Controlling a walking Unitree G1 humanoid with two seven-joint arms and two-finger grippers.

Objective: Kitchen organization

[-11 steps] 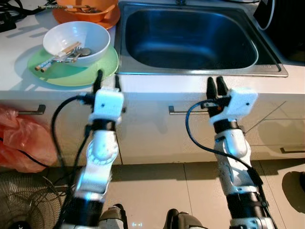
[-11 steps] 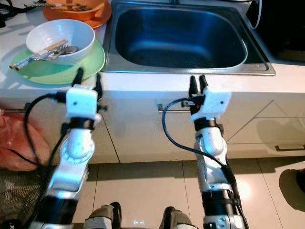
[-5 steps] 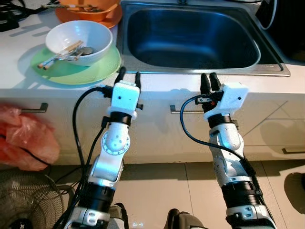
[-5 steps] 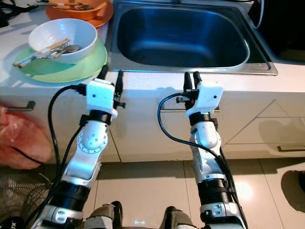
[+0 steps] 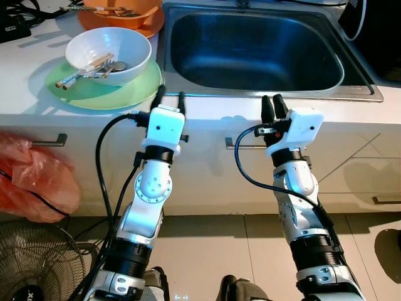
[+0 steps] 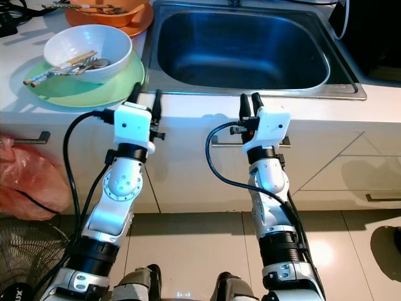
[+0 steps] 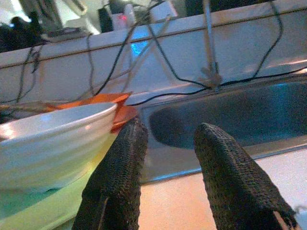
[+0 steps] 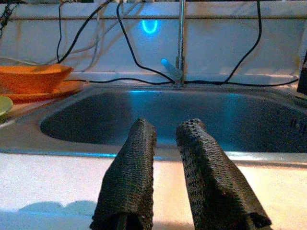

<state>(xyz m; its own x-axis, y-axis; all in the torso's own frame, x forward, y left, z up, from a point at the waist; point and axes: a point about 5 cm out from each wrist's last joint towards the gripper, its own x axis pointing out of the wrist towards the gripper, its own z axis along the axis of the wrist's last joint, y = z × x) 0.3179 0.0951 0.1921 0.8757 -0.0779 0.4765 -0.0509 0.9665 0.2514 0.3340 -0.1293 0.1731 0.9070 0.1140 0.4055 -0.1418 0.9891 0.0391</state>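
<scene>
A white bowl (image 5: 108, 54) holding chopsticks and a spoon (image 5: 88, 68) sits on a green plate (image 5: 128, 94) at the counter's left. Behind it an orange bowl rests on an orange plate (image 5: 147, 25). The steel sink (image 5: 254, 47) lies to the right. My left gripper (image 5: 170, 97) is open, raised at the counter's front edge between the green plate and the sink; from its wrist the white bowl (image 7: 48, 139) looms close. My right gripper (image 5: 270, 100) hovers at the front rim of the sink (image 8: 144, 115), its fingers (image 8: 136, 163) a little apart and holding nothing.
White cabinet fronts with drawer handles (image 5: 50, 143) run below the counter. A red plastic bag (image 5: 31, 188) and a floor fan (image 5: 28, 266) stand at the lower left. A faucet (image 8: 181, 43) and loose cables line the back wall. Tiled floor lies beneath.
My left arm swung right, from before the green plate to the plate's right edge by the sink corner. The right gripper edged slightly left. The camera shifted a little.
</scene>
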